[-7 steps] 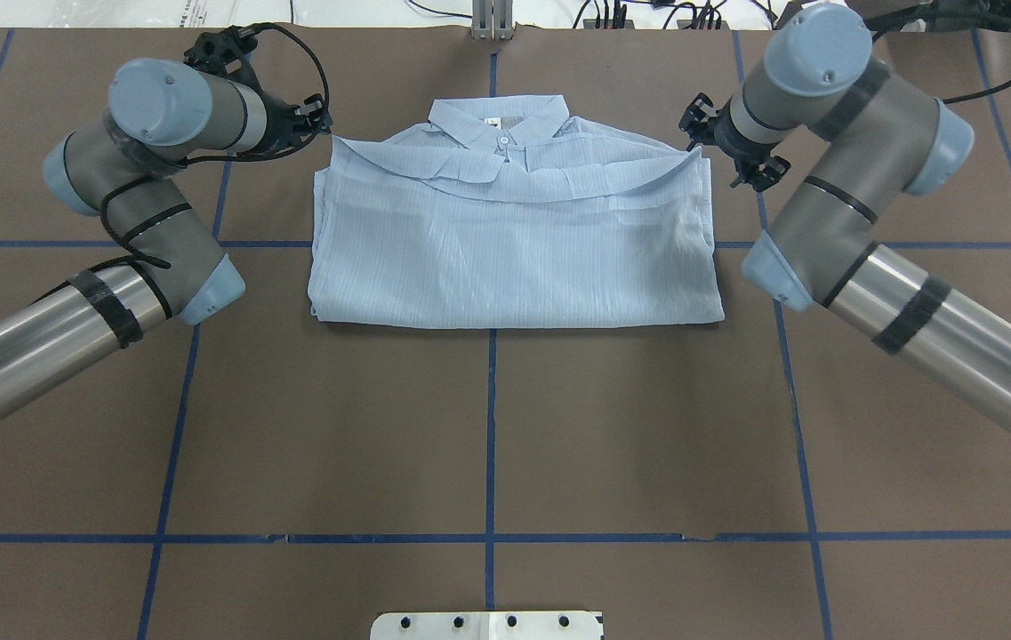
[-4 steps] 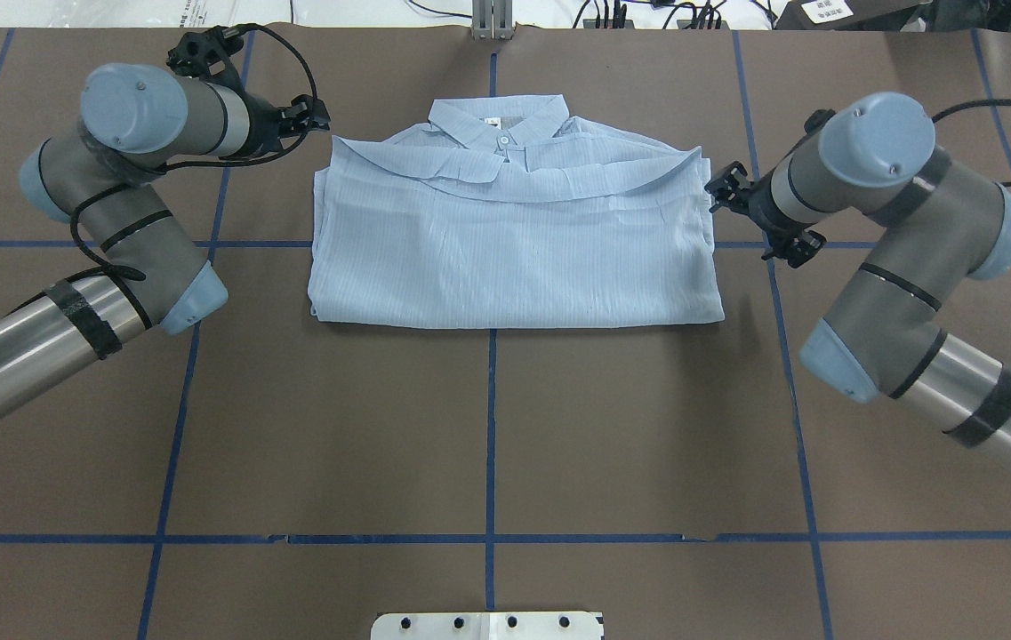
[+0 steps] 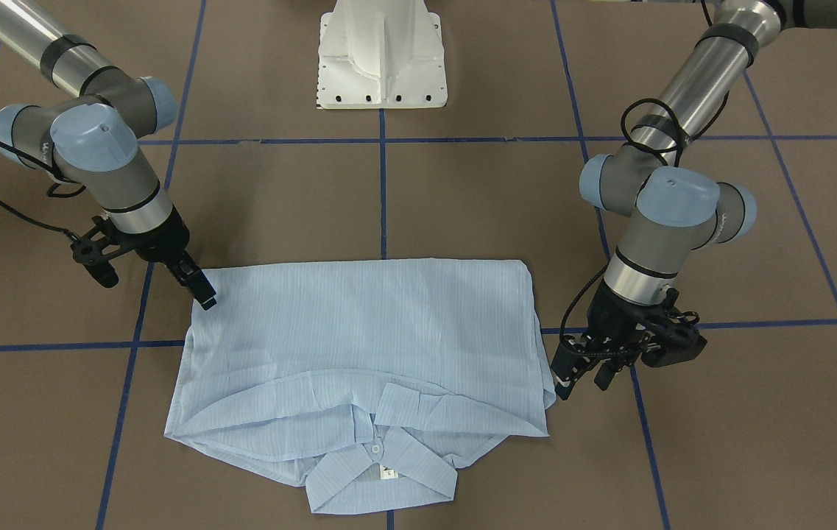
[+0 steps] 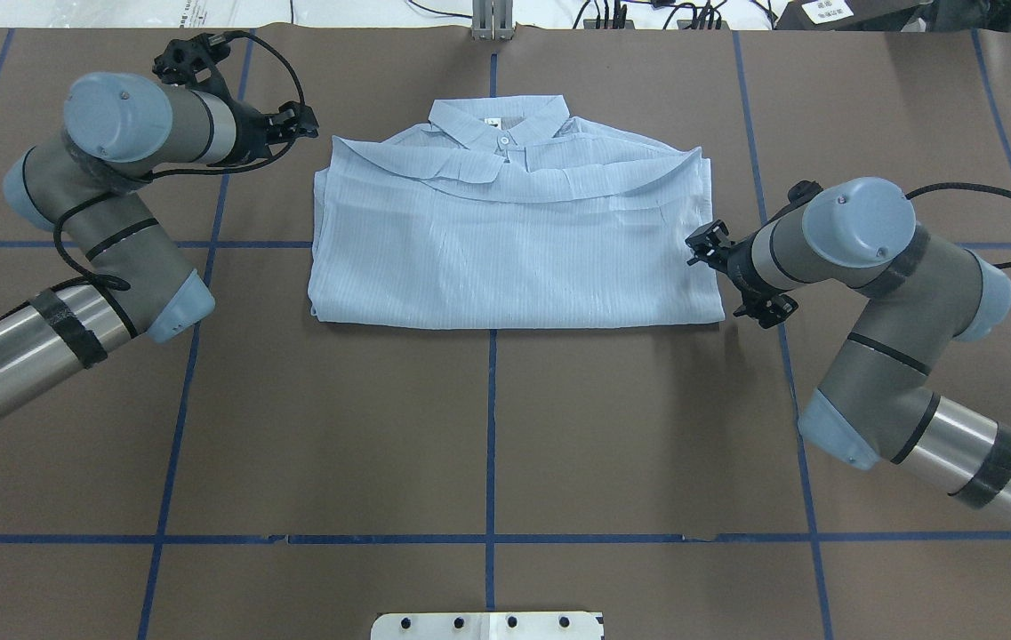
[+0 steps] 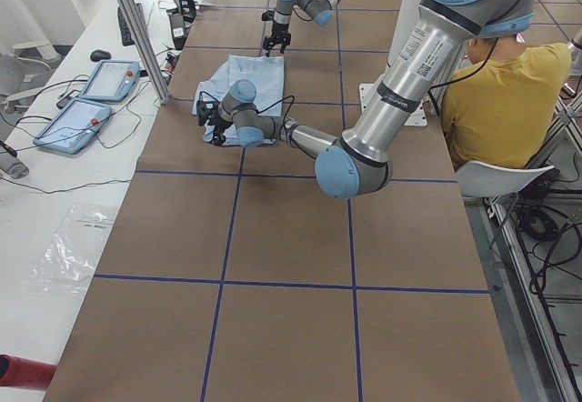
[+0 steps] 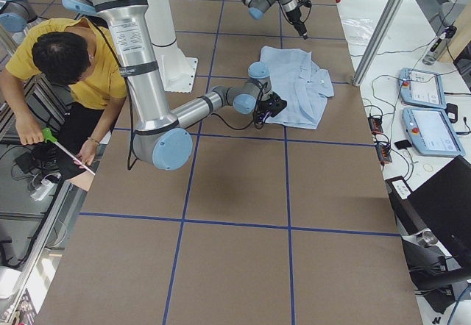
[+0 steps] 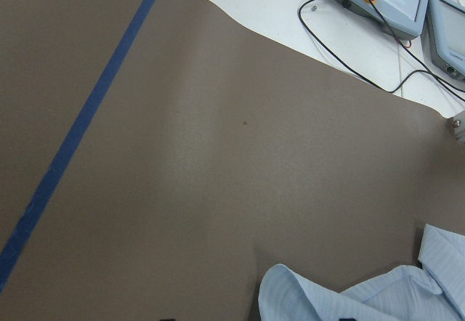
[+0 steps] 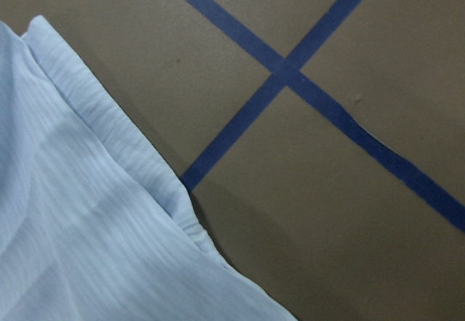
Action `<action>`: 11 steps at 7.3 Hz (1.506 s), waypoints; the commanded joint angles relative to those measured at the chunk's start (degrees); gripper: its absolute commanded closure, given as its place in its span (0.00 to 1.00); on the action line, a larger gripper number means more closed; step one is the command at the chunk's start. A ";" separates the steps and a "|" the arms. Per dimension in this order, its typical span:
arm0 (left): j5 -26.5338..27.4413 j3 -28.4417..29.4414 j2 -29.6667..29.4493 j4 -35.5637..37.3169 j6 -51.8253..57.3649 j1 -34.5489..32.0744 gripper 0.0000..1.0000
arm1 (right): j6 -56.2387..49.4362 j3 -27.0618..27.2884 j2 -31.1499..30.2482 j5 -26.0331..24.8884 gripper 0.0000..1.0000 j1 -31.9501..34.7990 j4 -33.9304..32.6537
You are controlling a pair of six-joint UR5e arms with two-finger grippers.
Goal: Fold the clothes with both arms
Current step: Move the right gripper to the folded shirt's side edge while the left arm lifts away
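1. Folded shirt (image 4: 514, 240) lies flat mid-table (image 4: 487, 427), collar farthest from the robot
2. Left pincer (image 3: 581, 377) beside its collar-end corner, jaws apart, empty
3. Right pincer (image 3: 201, 291) at the opposite edge; its jaws are open

Robotics lab, blue-taped brown table (image 4: 629, 427), teach pendants (image 5: 111, 81), cabled white bench (image 5: 55, 179)

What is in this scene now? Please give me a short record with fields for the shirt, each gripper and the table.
shirt: folded flat, collar away from the robot
left gripper: open, beside the shirt's collar end, holding nothing
right gripper: at the shirt's right edge, by the robot-side corner; jaws open
table: brown cover, blue tape grid
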 commanded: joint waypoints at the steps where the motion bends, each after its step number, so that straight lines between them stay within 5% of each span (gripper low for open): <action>1: 0.01 -0.40 0.61 0.20 0.00 0.00 0.21 | 0.46 -0.12 -0.38 -0.04 0.02 -1.11 -0.10; 3: 0.01 -0.49 0.61 0.20 -0.09 0.00 0.21 | 0.46 0.05 -0.47 0.31 0.11 -1.38 -0.45; 5: 0.10 -0.57 0.53 0.20 -0.18 0.00 0.21 | 2.65 0.32 -0.82 0.49 1.00 -1.47 -0.28; 8: 0.10 -0.84 0.53 0.28 -0.18 0.00 0.21 | 2.57 1.99 -2.13 0.84 1.00 -1.29 0.07; 11: -0.08 -2.49 0.70 0.28 -1.23 0.09 0.21 | 2.48 12.31 -9.57 4.26 1.00 -3.03 -0.36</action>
